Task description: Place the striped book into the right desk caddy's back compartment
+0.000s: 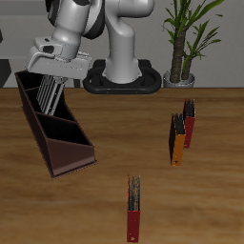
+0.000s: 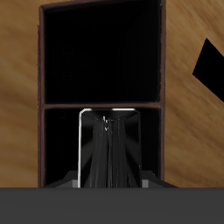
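The gripper (image 1: pixel 52 84) pinches the striped book (image 1: pixel 51 92) upright, its lower end dipping into the back compartment (image 1: pixel 38 95) of the right desk caddy (image 1: pixel 59 133). The wrist view shows the book (image 2: pixel 109 149) between that compartment's dark walls, with the end section nearest the fixed camera open beyond. Well clear at about three o'clock from the caddy stand an orange book (image 1: pixel 176 139) and a red book (image 1: pixel 189 122); another red book (image 1: pixel 134 208) stands near the table (image 1: pixel 210 200) front edge.
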